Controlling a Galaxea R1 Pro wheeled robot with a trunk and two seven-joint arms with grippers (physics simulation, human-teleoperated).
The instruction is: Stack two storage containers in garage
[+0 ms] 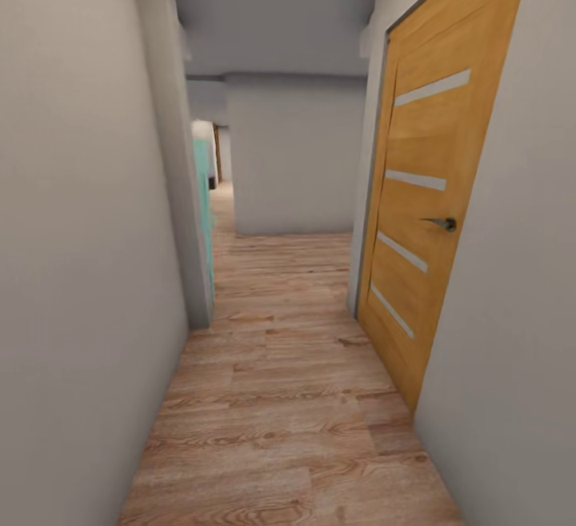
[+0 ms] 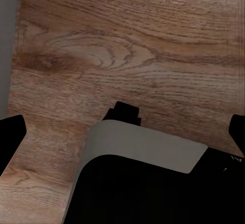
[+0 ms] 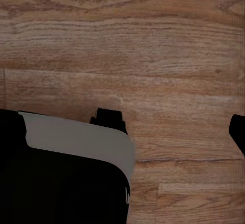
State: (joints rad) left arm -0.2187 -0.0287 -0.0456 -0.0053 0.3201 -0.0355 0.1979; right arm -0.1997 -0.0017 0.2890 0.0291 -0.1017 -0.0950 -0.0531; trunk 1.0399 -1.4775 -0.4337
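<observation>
I am in a narrow hallway with a light wood-plank floor. The storage containers are out of view. In the left wrist view my left gripper hangs open over the planks, one black fingertip at each edge and nothing between them. In the right wrist view my right gripper also stands open and empty above the wood floor, one black fingertip showing at the edge. Beneath both grippers lies my own grey-and-black base.
A tan door with glass slats and a dark handle stands shut on the right wall. A pale wall runs close on the left, with a teal door edge past its corner. The corridor ends at a grey wall and turns left.
</observation>
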